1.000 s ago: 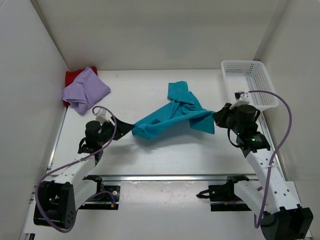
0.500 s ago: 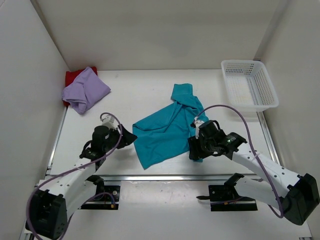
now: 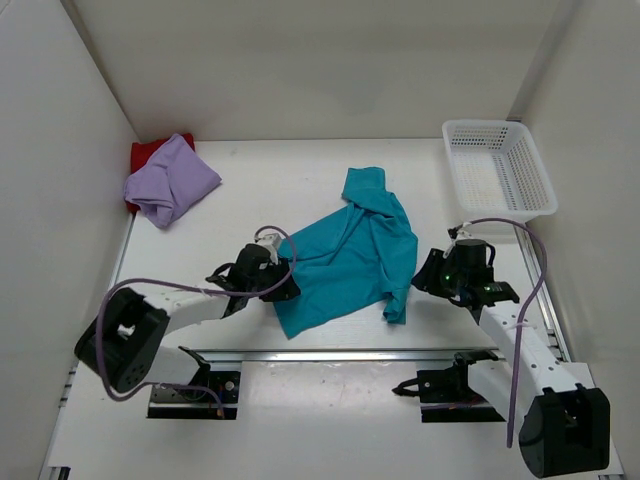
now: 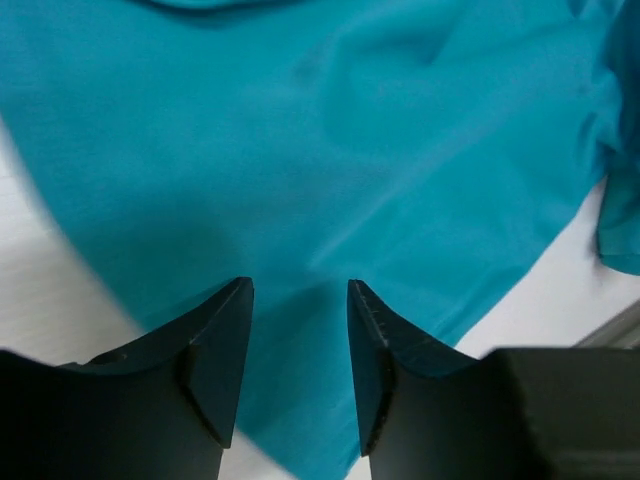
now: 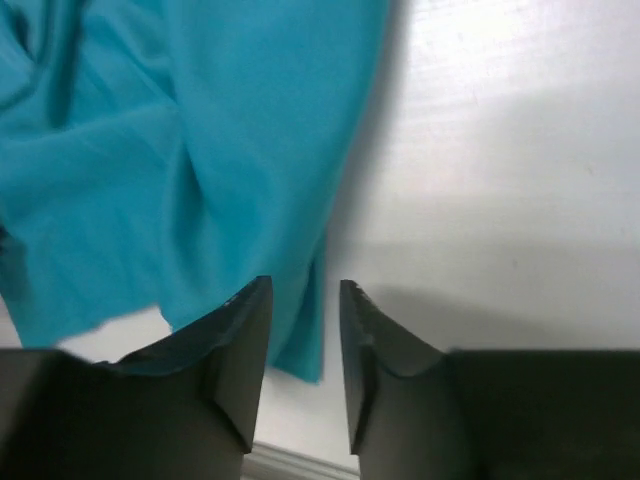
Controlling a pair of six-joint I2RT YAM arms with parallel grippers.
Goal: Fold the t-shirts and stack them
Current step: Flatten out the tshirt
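Note:
The teal-blue t-shirt (image 3: 350,255) lies spread out mid-table, one sleeve pointing to the back and a narrow fold along its right edge. My left gripper (image 3: 284,286) is low over the shirt's left edge; in the left wrist view it (image 4: 300,292) is open, with flat teal fabric (image 4: 350,130) under the gap. My right gripper (image 3: 423,277) sits just right of the shirt; in the right wrist view it (image 5: 305,292) is open over the shirt's hem (image 5: 200,130) and bare table. The lavender t-shirt (image 3: 172,180) lies bunched on the dark red t-shirt (image 3: 147,153) in the back left corner.
A white lattice basket (image 3: 497,170) stands at the back right against the wall. White walls close in the table on the left, back and right. A metal rail (image 3: 340,354) runs along the near edge in front of the arm bases.
The right gripper let go of the teal shirt and drew back to the right. The left gripper moved right onto the shirt's left edge. The shirt went from stretched and bunched to lying flat.

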